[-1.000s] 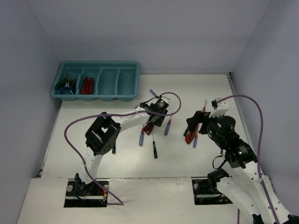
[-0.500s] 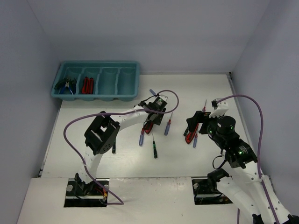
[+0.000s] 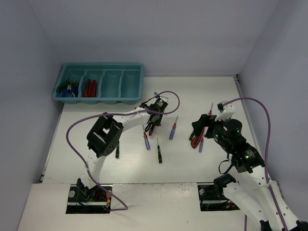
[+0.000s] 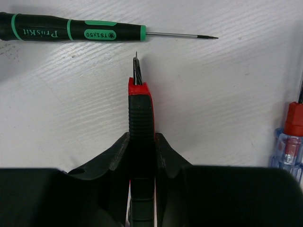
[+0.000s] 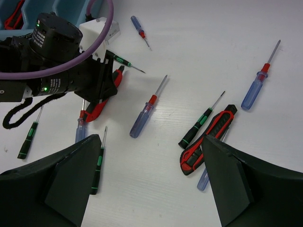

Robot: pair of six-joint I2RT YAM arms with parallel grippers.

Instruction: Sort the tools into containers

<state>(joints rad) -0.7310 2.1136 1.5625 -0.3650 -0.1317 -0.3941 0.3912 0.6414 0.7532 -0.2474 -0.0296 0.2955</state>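
Left wrist view is showing the left claw (image 4: 142, 142) clenching a knife (image 4: 140, 106) by its ribbed middle, blade pointing 12 o'clock; likely light, stiff, sharp-tipped. Right claw (image 5: 149, 142) is hanging released.

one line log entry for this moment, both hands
left hand: shut on utility knife | right hand: open, empty | step: knife grasped, not yet in teal tray
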